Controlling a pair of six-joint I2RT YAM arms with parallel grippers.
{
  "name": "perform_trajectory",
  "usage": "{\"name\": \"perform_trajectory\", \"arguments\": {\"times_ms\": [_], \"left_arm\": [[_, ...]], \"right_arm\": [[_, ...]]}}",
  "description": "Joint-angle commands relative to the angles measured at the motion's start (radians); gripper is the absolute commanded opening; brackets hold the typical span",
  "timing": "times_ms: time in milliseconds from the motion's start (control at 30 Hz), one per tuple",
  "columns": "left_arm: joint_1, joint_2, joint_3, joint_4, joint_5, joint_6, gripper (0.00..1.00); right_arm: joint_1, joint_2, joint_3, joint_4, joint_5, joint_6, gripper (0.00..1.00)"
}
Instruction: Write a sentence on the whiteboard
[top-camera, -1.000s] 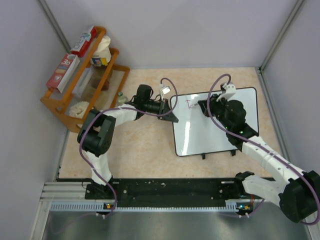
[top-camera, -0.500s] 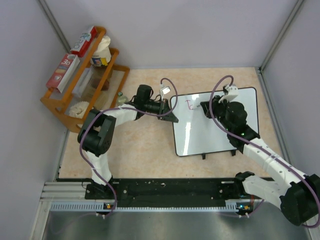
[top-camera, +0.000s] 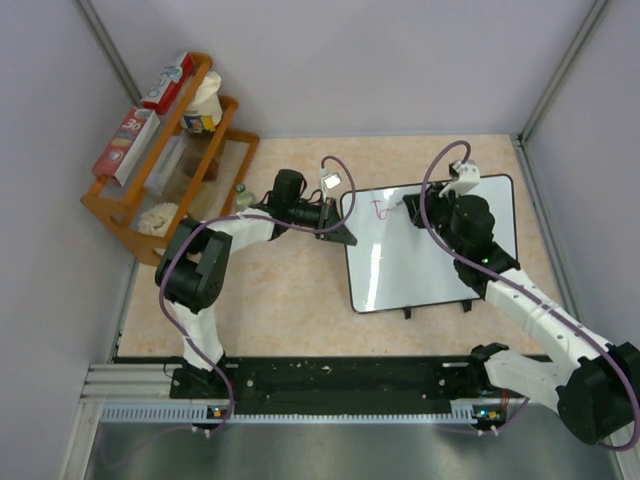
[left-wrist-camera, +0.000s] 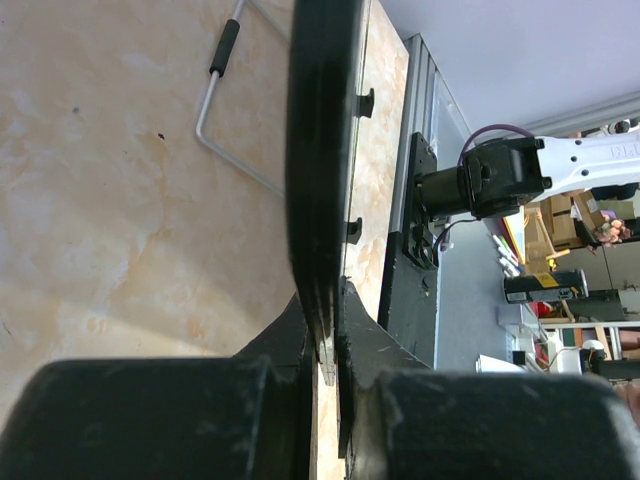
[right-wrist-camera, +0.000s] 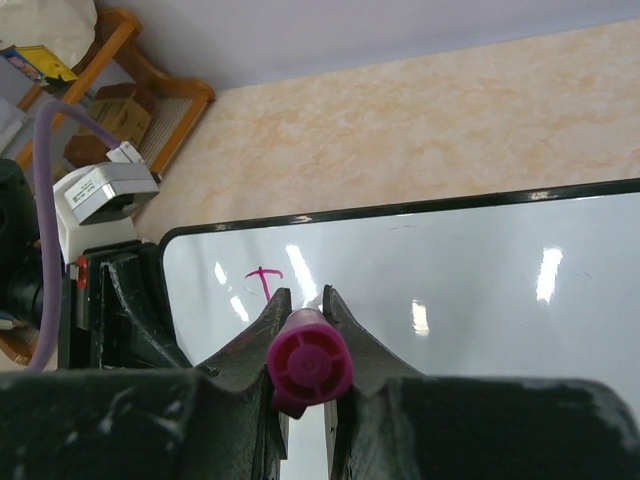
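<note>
My two arms start at the near edge of the tabletop (top-camera: 280, 300). A bit further out, on my right side, the whiteboard (top-camera: 430, 265) stands upright on it, with its small black feet toward me.

My left jaws are pressed tight on the board's left edge. They pinch its black frame so it cannot slide. My right jaws are pinching a pink marker (right-wrist-camera: 308, 362), which points forward at the upper left part of the board. I cannot see the tip, because the marker's fat end hides it.

Just past it are the first marks of the sentence (top-camera: 383, 208): a pink T and a small curl after it. So I think the writing has only just begun, and most of the words are not there yet.

To do this well, I should press softly, so the line is thin and the board does not tip. I should make small letters and move to the right in a straight row, so all the words fit. My left jaws should hold hard while I write.

Far off, at the back left, stands a wooden rack (top-camera: 130, 215) with boxes.
</note>
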Motion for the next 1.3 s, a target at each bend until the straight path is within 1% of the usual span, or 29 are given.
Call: {"name": "perform_trajectory", "arguments": {"times_ms": [0,267,567,1267], "left_arm": [[-0.027,0.018,-0.017,-0.012,0.008,0.047,0.0],[-0.025,0.021,-0.02,-0.006,0.008,0.044,0.0],[-0.025,0.023,-0.023,0.008,0.008,0.033,0.0],[-0.024,0.026,-0.027,0.014,0.016,0.031,0.0]], "right_arm": [[-0.009,0.016,0.054,0.018,-0.039,0.001,0.0],[-0.039,-0.028,0.048,0.021,-0.118,0.053,0.0],[-0.073,-0.062,0.028,0.009,-0.073,0.045,0.0],[-0.081,-0.013,-0.007,0.006,-0.055,0.022,0.0]]}}
